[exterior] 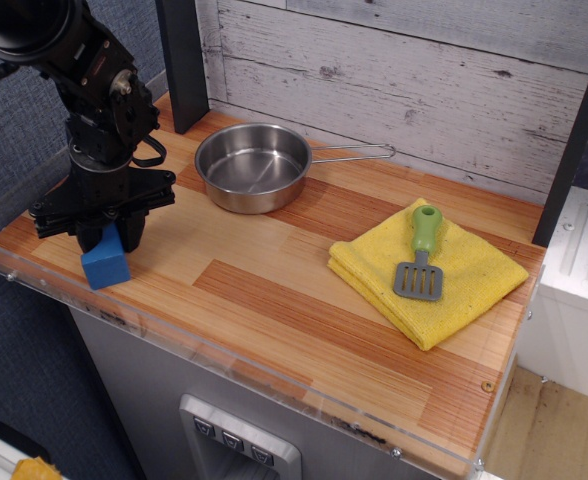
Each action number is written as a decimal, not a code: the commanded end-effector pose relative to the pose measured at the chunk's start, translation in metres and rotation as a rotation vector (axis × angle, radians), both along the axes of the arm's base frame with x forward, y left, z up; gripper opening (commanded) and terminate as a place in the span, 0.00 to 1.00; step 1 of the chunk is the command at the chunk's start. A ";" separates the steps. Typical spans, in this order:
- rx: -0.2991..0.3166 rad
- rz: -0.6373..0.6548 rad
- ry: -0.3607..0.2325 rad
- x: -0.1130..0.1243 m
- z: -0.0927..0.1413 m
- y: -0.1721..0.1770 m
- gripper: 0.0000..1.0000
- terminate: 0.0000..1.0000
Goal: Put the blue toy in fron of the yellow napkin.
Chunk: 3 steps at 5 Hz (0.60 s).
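The black gripper [107,235] stood at the left end of the wooden counter [274,290], its fingers [134,228] drawn in close and clamped on the blue toy [105,263]. The toy hung upright between them, its lower end down at the counter surface near the front left edge; whether it touched the wood could not be told. The arm [84,70] rose from the gripper toward the upper left corner.

Behind and to the right of the gripper sat 1 steel pan [253,166], its wire handle pointing right along the plank wall [404,70]. The yellow napkin [429,275] lay folded well apart from the toy, at the right end of the counter. On it rested 1 small spatula [420,258] with a green handle and grey slotted blade.
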State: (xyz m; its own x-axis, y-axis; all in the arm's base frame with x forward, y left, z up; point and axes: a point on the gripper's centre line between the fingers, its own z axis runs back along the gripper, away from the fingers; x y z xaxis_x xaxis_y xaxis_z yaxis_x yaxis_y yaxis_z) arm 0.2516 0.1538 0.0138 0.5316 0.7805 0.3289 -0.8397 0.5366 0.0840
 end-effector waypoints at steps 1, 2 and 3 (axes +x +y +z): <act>0.038 0.006 -0.055 -0.005 0.025 0.005 0.00 0.00; 0.057 0.024 -0.112 -0.010 0.044 0.018 0.00 0.00; 0.092 0.024 -0.160 -0.012 0.069 0.026 0.00 0.00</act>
State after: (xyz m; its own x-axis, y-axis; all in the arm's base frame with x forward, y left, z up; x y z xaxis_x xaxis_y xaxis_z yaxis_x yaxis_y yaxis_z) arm 0.2441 0.1785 0.0672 0.4647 0.7674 0.4418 -0.8578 0.5139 0.0096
